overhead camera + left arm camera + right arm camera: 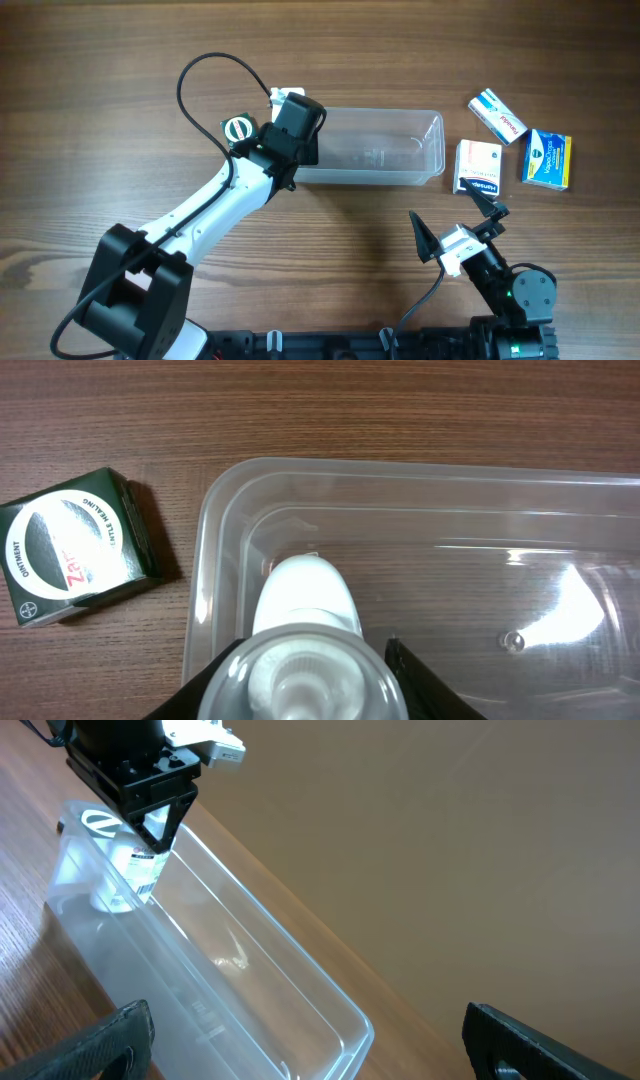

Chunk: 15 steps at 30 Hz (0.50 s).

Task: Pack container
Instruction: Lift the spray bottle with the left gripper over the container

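Observation:
The clear plastic container point(385, 150) lies at the table's middle, long side left to right. My left gripper point(297, 130) hangs over its left end, with a white bottle point(305, 595) with a clear cap between its fingers point(405, 665). In the right wrist view the bottle point(138, 878) stands upright on the tub's floor under the left gripper point(158, 838). The cap hides whether the fingers still press on it. The container point(215, 560) holds nothing else. My right gripper point(455, 222) stands wide open near the front edge, short of the container point(345, 1020), with nothing in it.
A dark green ointment box point(238, 128) lies just left of the tub and shows in the left wrist view point(75, 545). Right of the tub lie three small medicine boxes: a white one point(478, 166), a blue-and-white one point(497, 114) and a blue-and-yellow one point(547, 160).

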Each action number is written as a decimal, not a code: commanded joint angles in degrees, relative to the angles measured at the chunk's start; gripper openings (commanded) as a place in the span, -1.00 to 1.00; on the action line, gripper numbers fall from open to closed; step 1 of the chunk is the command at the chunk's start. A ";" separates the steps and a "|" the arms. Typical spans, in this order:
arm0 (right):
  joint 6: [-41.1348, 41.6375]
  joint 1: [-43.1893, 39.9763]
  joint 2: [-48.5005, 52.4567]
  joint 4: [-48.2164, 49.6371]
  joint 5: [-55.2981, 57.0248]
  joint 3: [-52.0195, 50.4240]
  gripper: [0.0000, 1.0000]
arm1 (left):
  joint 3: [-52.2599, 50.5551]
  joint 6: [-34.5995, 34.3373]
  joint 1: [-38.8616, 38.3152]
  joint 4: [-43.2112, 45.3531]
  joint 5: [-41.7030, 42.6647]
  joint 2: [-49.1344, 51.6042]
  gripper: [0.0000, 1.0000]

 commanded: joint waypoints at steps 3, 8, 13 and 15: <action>-0.35 0.17 -0.20 0.22 -0.04 -0.11 0.99 | 1.36 0.09 -0.26 0.15 -1.20 -1.97 -0.14; -0.37 0.17 -0.17 0.22 -0.04 -0.11 1.00 | 1.42 1.73 -0.26 0.17 -1.90 -4.72 -0.14; -0.35 0.17 -0.17 0.22 -0.04 -0.11 0.99 | 1.46 3.15 -0.26 -0.04 -5.33 -6.75 -0.14; -0.35 0.17 -0.20 0.22 -0.04 -0.11 1.00 | 1.46 3.15 -0.26 -0.07 -5.33 -7.41 -0.14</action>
